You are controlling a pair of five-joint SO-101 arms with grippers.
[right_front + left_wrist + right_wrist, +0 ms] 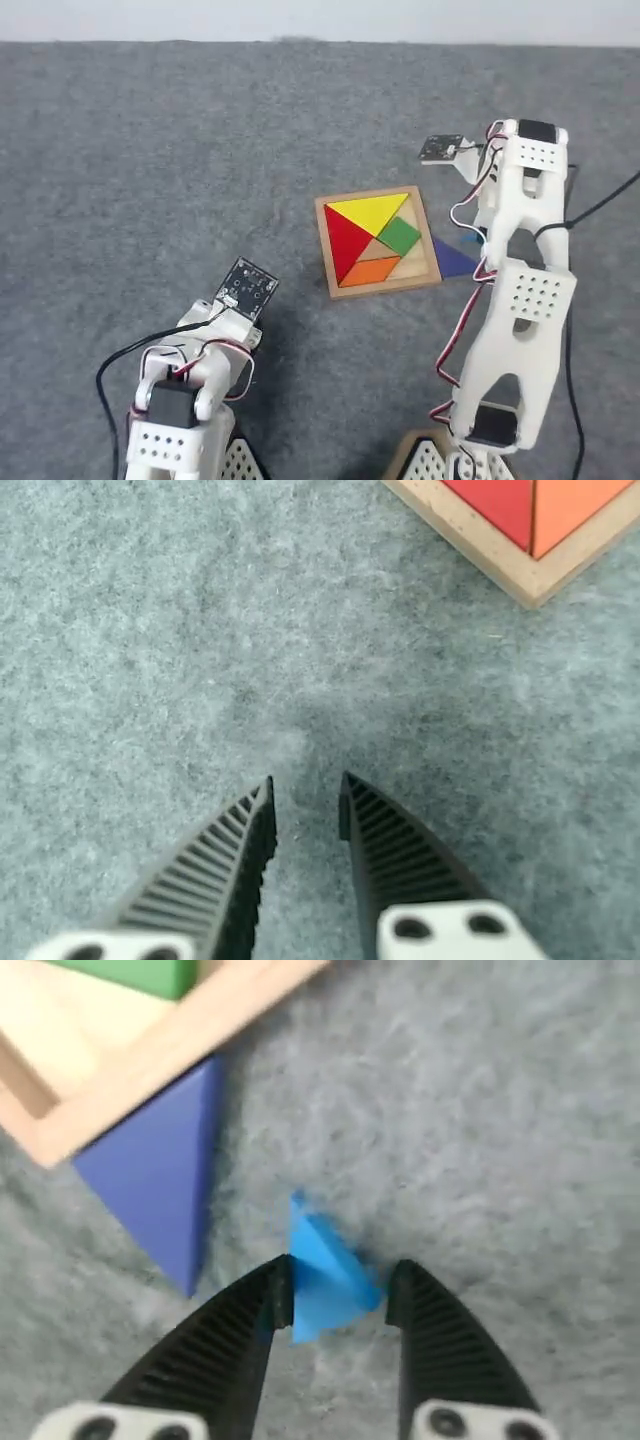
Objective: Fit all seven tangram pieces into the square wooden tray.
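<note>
The square wooden tray [432,268] holds a yellow triangle [368,212], a red triangle [343,243], a green square [399,235] and an orange piece [369,270]; bare wood shows around the green square. A dark blue triangle [452,260] lies on the carpet against the tray's right side, also seen in the right wrist view [155,1185]. My right gripper [340,1272] is just beyond it, shut on a small light blue triangle [325,1275] tipped up on the carpet. My left gripper [305,785] hovers narrowly open over bare carpet near the tray's corner [520,575].
Grey carpet covers the whole table. The right arm [520,300] stretches along the tray's right side, above the dark blue triangle. The left arm [200,380] sits at the front left, short of the tray.
</note>
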